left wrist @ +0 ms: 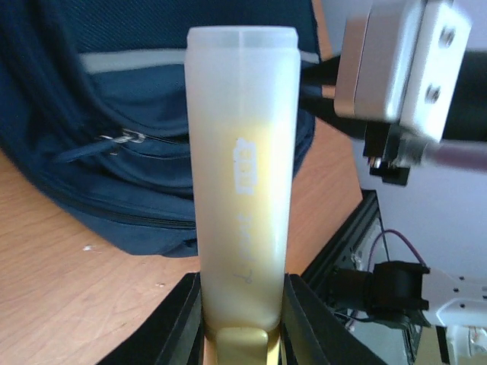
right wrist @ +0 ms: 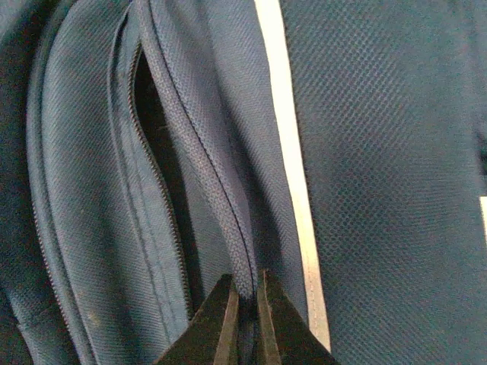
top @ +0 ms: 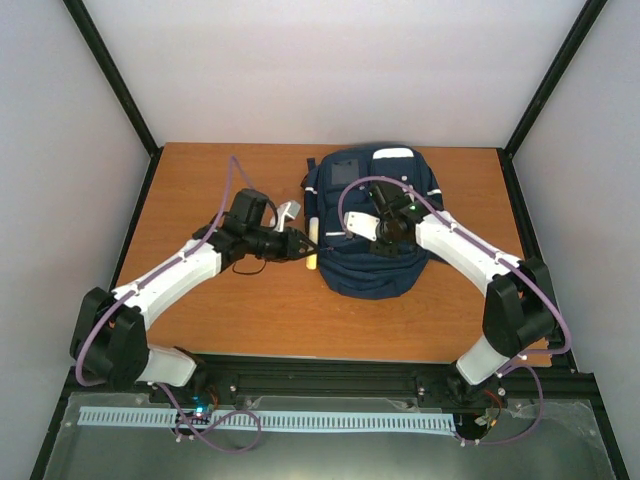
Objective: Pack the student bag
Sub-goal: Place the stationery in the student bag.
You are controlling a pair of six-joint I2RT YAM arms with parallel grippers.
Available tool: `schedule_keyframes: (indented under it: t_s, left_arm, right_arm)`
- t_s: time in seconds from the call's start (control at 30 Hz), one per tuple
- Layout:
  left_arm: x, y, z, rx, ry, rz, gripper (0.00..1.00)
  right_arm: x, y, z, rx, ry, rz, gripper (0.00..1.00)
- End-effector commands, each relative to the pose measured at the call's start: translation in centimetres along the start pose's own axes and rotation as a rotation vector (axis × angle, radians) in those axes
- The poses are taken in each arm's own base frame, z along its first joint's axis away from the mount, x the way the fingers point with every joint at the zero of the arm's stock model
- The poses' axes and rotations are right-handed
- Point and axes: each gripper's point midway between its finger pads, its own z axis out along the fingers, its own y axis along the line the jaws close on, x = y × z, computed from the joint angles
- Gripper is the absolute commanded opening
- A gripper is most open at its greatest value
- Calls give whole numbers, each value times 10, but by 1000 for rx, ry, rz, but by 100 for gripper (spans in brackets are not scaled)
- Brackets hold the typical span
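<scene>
Right jaws, pressed shut, pinch a fold of fabric beside the gaping zipper of the navy bag point(right wrist: 380, 152), which lies flat on the table point(top: 200, 310), toward its back edge. Left jaws clamp the lower end of a pale yellow marker point(left wrist: 243, 175), just beside the bag's left side.

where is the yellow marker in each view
top external: yellow marker beside the student bag's left edge, in the left gripper
left wrist: centre, upright, base at the bottom edge
right wrist: not in it
shared landmark: the student bag, in all three
</scene>
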Motion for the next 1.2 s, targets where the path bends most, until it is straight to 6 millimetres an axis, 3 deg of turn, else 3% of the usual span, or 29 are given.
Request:
schedule_keyframes:
  t_s: [0.0, 0.17, 0.47, 0.57, 0.7, 1.17]
  left_arm:
    - [4, -35, 14, 135, 11, 47, 1]
    - [9, -44, 36, 216, -16, 15, 1]
    - [10, -75, 67, 257, -33, 24, 1]
    - [10, -77, 80, 265, -40, -16, 1]
    - [-4, -75, 92, 290, -93, -146, 1]
    - [-63, -65, 122, 228, -253, -344, 1]
  right_arm:
    - [-31, -37, -30, 102, -102, 87, 3]
    - [-51, -54, -52, 129, -173, 169, 3]
    - [-71, -77, -76, 167, -235, 240, 3]
    - [-80, -85, -84, 173, -266, 270, 3]
    - [-90, -94, -86, 162, -278, 296, 3]
    - [-103, -88, -91, 104, -330, 359, 3]
